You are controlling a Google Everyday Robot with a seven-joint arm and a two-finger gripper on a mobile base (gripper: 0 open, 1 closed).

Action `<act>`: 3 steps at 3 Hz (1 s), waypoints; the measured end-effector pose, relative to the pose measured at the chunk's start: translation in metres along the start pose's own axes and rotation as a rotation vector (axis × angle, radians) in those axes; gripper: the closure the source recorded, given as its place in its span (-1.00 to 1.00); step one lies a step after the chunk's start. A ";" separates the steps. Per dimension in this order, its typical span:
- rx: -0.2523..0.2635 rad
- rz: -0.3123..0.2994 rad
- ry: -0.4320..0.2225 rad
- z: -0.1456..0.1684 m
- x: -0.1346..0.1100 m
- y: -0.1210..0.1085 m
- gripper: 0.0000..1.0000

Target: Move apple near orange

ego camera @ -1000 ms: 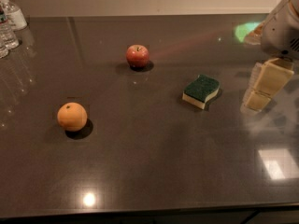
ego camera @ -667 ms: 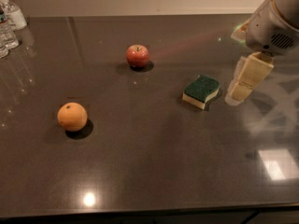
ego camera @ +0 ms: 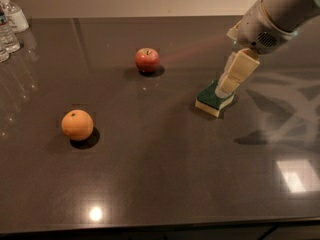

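The dark, glossy table (ego camera: pixel 165 184) carries four kinds of things. A red apple (ego camera: pixel 147 60) sits toward the far side, a little left of centre. The orange (ego camera: pixel 77 125) rests nearer and further left, well apart from the apple. A sponge (ego camera: pixel 207 100) with a green top and a yellow underside lies flat to the right of centre. Clear plastic bottles (ego camera: pixel 11 21) stand at the far left corner. Bright lights reflect off the near part of the surface. The gripper (ego camera: pixel 222 90) hangs right over the sponge's far right part, on the table's right side.
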State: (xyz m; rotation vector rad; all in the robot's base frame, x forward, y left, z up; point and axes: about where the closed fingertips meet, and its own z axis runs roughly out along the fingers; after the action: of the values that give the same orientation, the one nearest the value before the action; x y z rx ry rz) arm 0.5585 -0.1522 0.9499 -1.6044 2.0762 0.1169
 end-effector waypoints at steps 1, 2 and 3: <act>-0.010 0.014 -0.052 0.034 -0.021 -0.022 -1.00; -0.030 0.032 -0.116 0.085 -0.048 -0.051 -1.00; -0.042 0.046 -0.154 0.118 -0.065 -0.070 -1.00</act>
State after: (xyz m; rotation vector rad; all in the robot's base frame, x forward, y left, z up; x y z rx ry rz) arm 0.6747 -0.0725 0.8931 -1.5220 2.0051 0.2930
